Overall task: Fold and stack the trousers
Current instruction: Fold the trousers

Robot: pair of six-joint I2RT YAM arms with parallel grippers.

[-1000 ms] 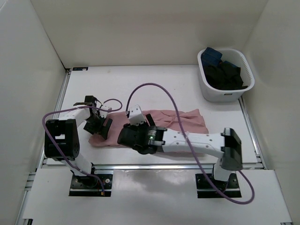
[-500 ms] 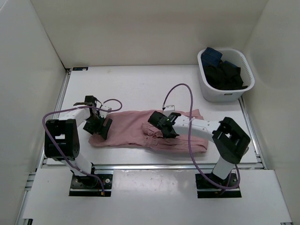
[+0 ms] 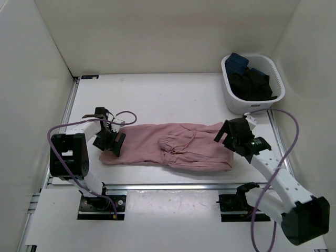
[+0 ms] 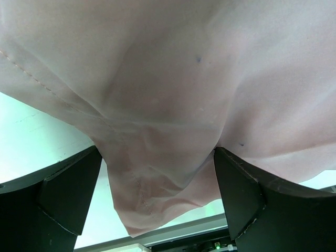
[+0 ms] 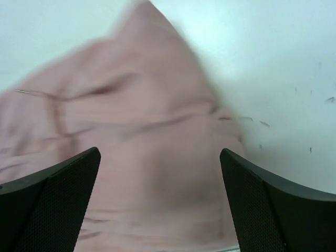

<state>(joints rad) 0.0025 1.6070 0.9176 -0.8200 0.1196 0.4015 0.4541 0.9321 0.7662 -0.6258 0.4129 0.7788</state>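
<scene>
The right gripper (image 3: 227, 135) has travelled from the middle of the cloth out to its right end, its arm now reaching in from the lower right of the top view. The left gripper (image 3: 112, 142) stays at the left end, as before.

The dusty-pink soft cloth trousers (image 3: 157, 149) lie flat on the white table (image 3: 157, 100), in a long band running left to right across the lower middle of the top view. A puckered, gathered patch with a thin cord shows near the middle of the band.

At the left end, the left wrist view shows the pink cloth (image 4: 173, 94) filling most of the frame. A bunched fold hangs down between the two black fingers (image 4: 68, 194) of the left gripper (image 4: 157, 184). The fingers stand wide apart, one on each side of the fold, and do not squeeze it.

At the right end, the right gripper hovers over the corner of the trousers. Its wrist view is blurred, with the pink cloth (image 5: 131, 157) below and the gripper (image 5: 160, 205) spread wide, nothing held between its fingers.

Purple cables (image 3: 286, 136) loop along both arms. In the upper right of the top view, well apart from the trousers, stands a white plastic basket (image 3: 251, 109) holding dark blue and black garments (image 3: 249, 81).
</scene>
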